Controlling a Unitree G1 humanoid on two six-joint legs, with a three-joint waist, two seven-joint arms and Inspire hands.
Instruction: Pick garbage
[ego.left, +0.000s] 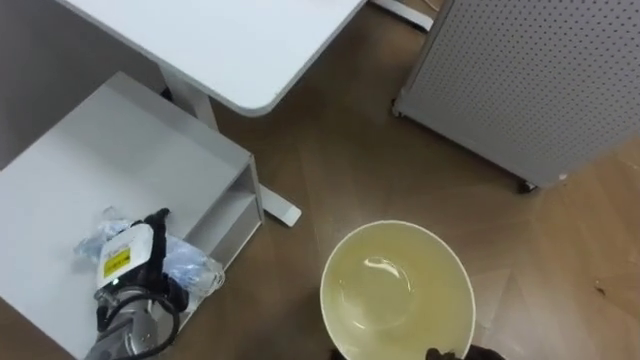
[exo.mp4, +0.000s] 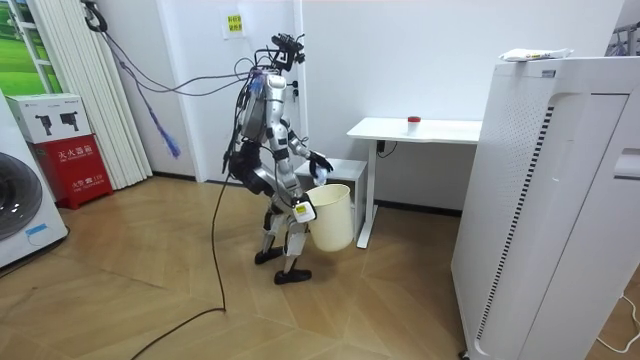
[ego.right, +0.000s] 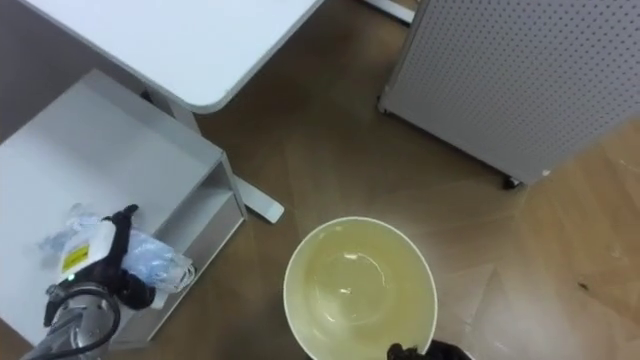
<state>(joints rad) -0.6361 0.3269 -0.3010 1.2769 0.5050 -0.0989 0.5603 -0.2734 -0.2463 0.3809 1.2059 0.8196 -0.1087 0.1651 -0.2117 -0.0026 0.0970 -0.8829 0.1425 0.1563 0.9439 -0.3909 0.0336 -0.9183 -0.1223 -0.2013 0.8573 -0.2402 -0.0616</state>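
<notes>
Here the left hand (ego.left: 128, 262) lies on the crumpled clear plastic wrapper (ego.left: 193, 268) atop the low white cabinet (ego.left: 80, 170), its grip unreadable. The round cream plastic bin (ego.left: 345, 300), clasped by the right hand (ego.left: 448, 353), waits to its right.

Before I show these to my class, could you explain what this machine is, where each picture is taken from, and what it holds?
It is a two-legged robot with two arms and hands. Two pictures come from cameras in its head, looking down; the third from a camera across the room. It stands by a desk and a low cabinet. Its left hand rests on crumpled plastic on the cabinet. Its right hand holds a bin by the rim.
</notes>
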